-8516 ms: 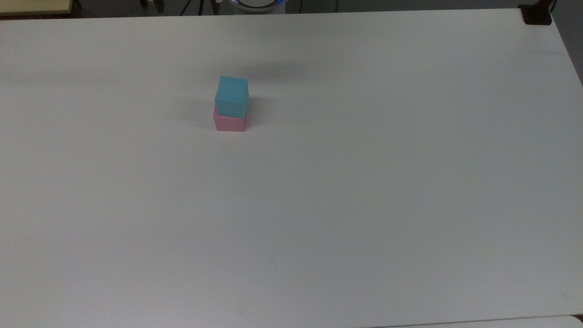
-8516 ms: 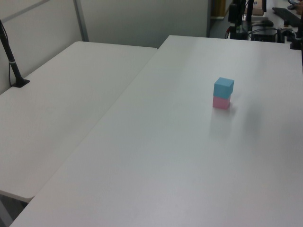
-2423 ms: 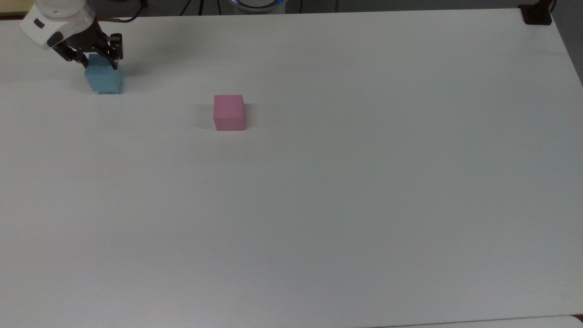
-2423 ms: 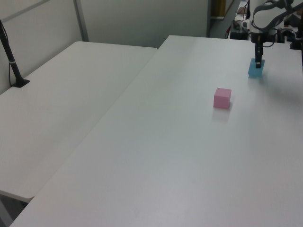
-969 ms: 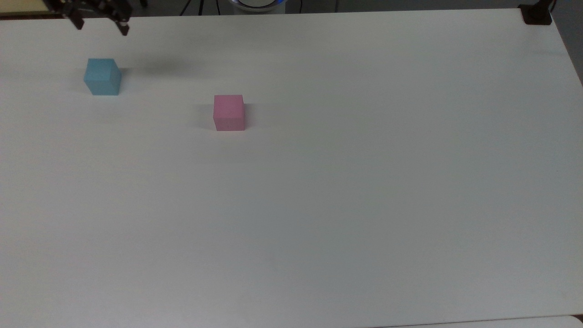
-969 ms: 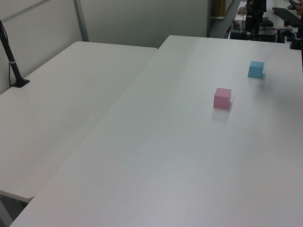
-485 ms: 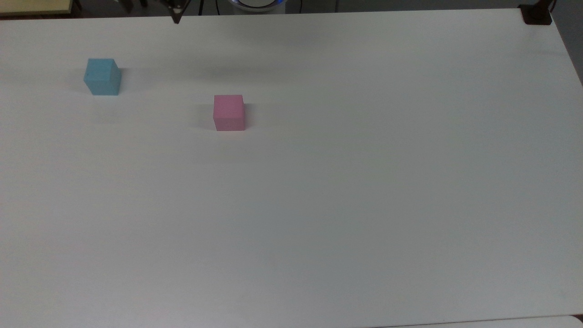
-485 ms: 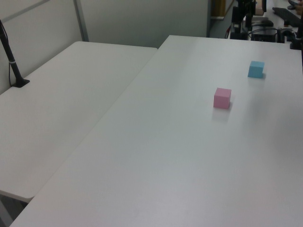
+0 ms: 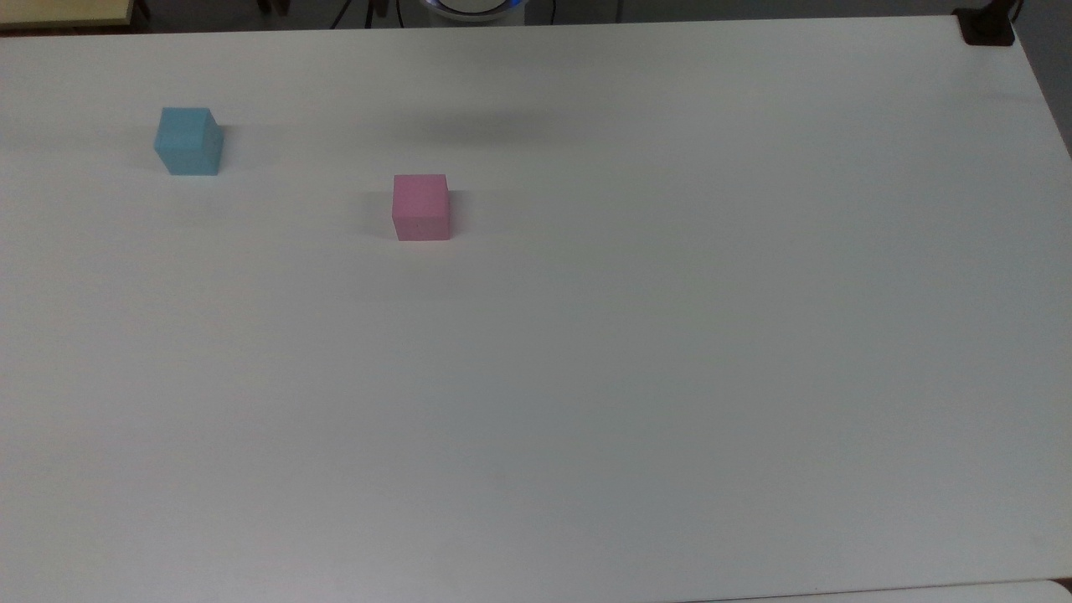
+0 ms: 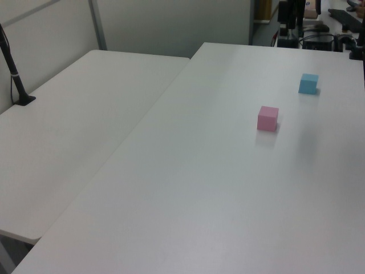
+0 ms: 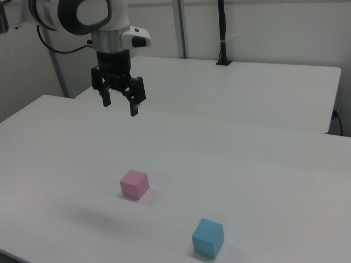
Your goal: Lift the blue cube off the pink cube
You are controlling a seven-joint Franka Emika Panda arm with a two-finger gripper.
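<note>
Right view | gripper (image 11: pixel 119 106) is hanging high with fingers apart, holding nothing | blue cube (image 11: pixel 208 237) is sitting on the table, well apart from pink cube (image 11: pixel 134 183) | retreat should be staying clear of both.

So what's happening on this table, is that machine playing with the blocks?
A robot arm is working with two small blocks. The blue cube sits on the white table, well apart from the pink cube, so nothing is stacked. The gripper hangs in the air above the table with its jaws open, holding nothing. The unstacking job looks finished.
</note>
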